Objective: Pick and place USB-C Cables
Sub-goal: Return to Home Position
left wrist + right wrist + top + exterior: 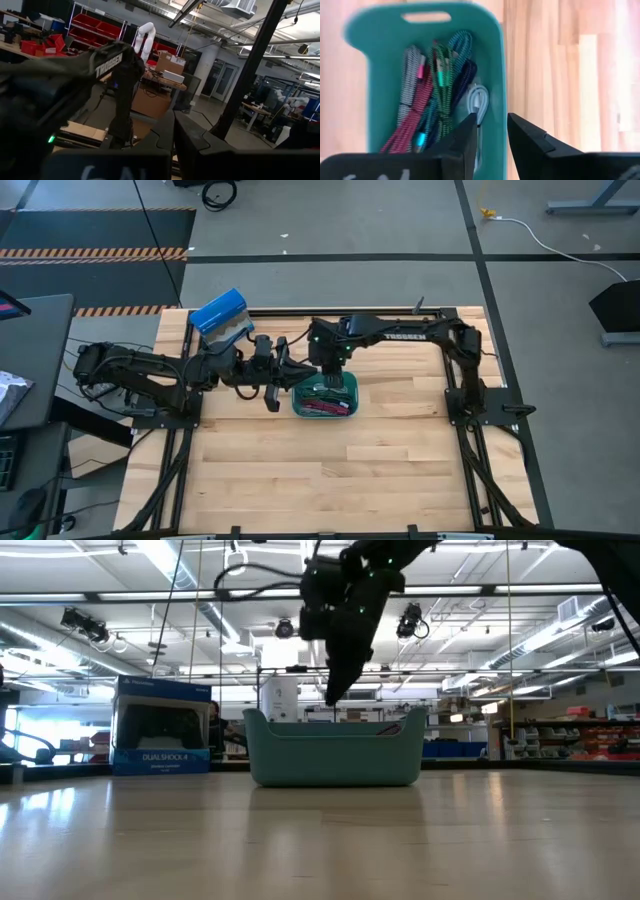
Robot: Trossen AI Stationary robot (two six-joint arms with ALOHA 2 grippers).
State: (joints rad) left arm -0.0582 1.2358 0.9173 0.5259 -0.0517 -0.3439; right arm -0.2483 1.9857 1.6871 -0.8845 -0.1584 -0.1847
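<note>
Right gripper (492,122): I see its fingers apart with nothing between them. It hangs above the teal bin (380,30), tip pointing down into it and clear of the rim in the low view.

Left gripper (275,377): waiting off to one side of the right gripper, just beside the bin's end wall.

USB-C cables (437,90): all in the bin, directly below and ahead of the right gripper, and not touching it. I count roughly six: maroon, green, teal, dark purple, grey and a pale one against the wall nearest the fingers.

Long axis: the bundles lie side by side, lengthwise along the bin. They run away from the right gripper's fingers toward the end with the handle slot. Some overlap, and which way each plug end faces I cannot tell.

Progress: I find no loose cable on the table (300,470) in the high view, so I judge the placing finished.

Remaining: only drawing both arms back to rest, in my estimate.

Other item: the blue DualShock 4 box (160,730) stands beyond the left gripper, well apart from the right one.
</note>
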